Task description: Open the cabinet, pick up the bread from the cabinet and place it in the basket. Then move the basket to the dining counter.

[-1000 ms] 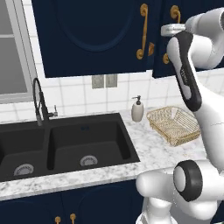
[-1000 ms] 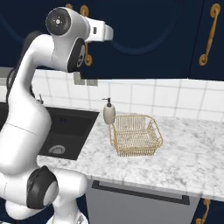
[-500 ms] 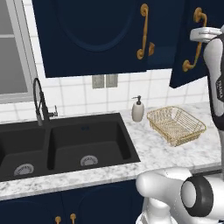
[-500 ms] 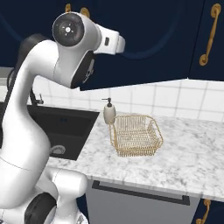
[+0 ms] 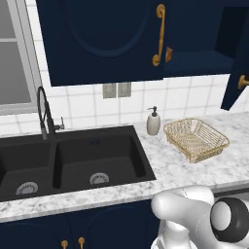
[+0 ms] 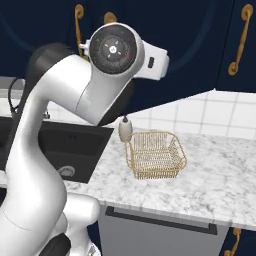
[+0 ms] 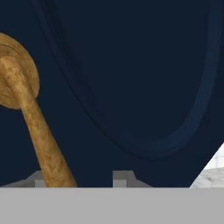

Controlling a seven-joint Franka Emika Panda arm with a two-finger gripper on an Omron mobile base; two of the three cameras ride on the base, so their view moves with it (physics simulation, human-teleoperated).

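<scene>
Hand view: the camera sits close against a navy door panel of the cabinet (image 7: 131, 78), smooth and matt, with a raised arched moulding curving across it. A brass handle (image 7: 39, 131) of round section runs from a disc-shaped mount at the upper left down toward the bottom edge, slanted in this tilted view. The gripper (image 7: 81, 179) shows as two grey finger stubs at the bottom; the handle passes between them, close to the left one. Whether the fingers press on it cannot be told.

Left base view: the wall cabinet (image 5: 102, 39) has its left door closed, with a long curved brass handle standing upright near its right edge. To the right the compartment stands open, its dark shelf visible, and the swung-out door (image 5: 238, 73) shows edge-on at the right border. No bread can be made out inside.

The basket (image 5: 196, 139) is golden wire mesh, rectangular with flared sides and shallow. It rests upright on the marbled white-grey counter (image 5: 170, 170), toward the back edge, its long axis running roughly from back-left to front-right, and it holds nothing. A white soap dispenser (image 5: 153, 121) stands just beside its left end. Left of that lies a black double sink (image 5: 73, 158) with a black faucet (image 5: 46, 114) at the back edge. No writing is legible.
</scene>
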